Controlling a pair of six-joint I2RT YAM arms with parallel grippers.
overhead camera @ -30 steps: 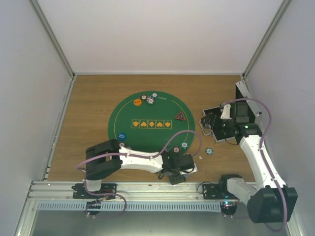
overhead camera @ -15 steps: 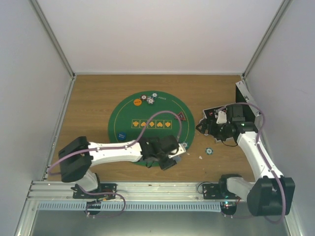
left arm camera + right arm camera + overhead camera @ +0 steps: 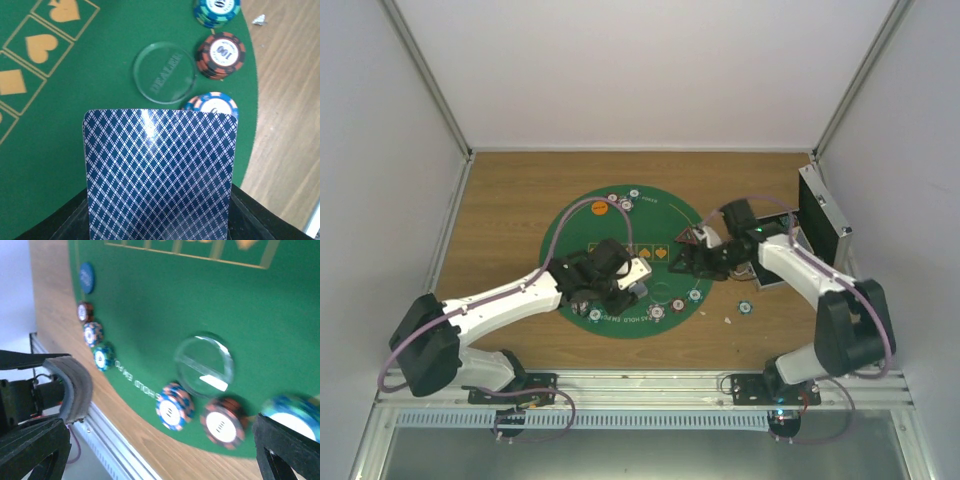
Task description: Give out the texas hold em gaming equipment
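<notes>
Between the fingers of the left hand (image 3: 623, 277) a deck of cards is pinched by its two long sides, its blue diamond-patterned back facing up. Its long axis runs straight out from the wrist, and the free short end points at a clear dealer disc (image 3: 164, 72) lying flat on the green mat (image 3: 60, 130). The deck is over the near-right part of the mat and hides part of a blue-and-orange chip stack (image 3: 214, 103). Beyond that stand a red stack (image 3: 221, 55) and a teal stack (image 3: 216, 10), all close to the mat's rim.

The right hand (image 3: 700, 257) hovers over the mat's right edge, near a dark triangular marker (image 3: 686, 237). Its fingers are spread wide with nothing between them. More chips (image 3: 623, 201) and an orange disc (image 3: 599, 209) lie at the mat's far edge. One teal chip (image 3: 744, 307) rests on the wooden worktop (image 3: 500, 200), off the mat. A silver case (image 3: 822, 215) stands open at the right.
</notes>
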